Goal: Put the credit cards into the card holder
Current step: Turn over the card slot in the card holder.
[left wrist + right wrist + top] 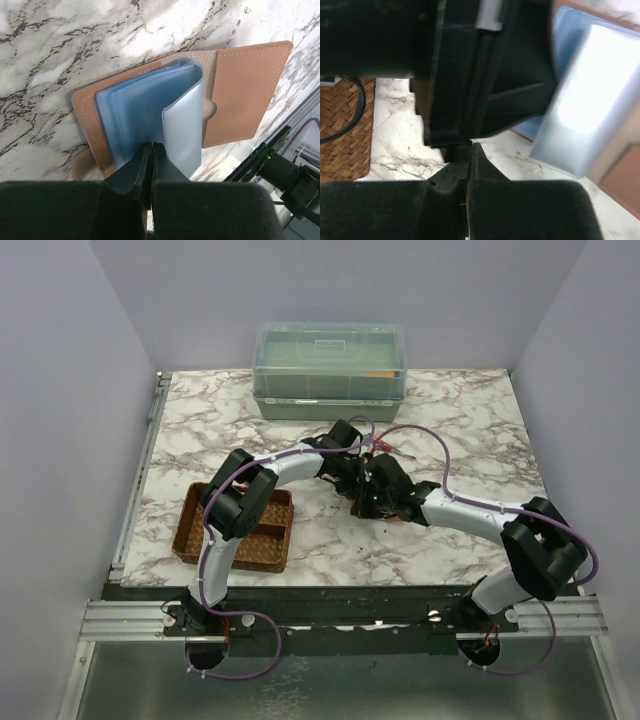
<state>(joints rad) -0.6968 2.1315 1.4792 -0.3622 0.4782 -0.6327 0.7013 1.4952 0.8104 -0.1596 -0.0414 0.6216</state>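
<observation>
The card holder (245, 95) lies open on the marble, tan leather with pale blue plastic sleeves (145, 110) inside. My left gripper (151, 146) is shut at the lower edge of the sleeves and seems to pinch one leaf, which curls up and over. My right gripper (470, 149) is shut right under the left gripper's black body, with nothing showing between its fingers. A blue sleeve (585, 110) hangs to its right. From above, both grippers (358, 480) meet at the table's middle and cover the holder. Credit cards are partly in view.
A brown woven tray (240, 530) sits at the front left, also at the left edge of the right wrist view as woven tray (340, 130). A clear lidded plastic box (330, 370) stands at the back. Credit cards lie just behind the grippers.
</observation>
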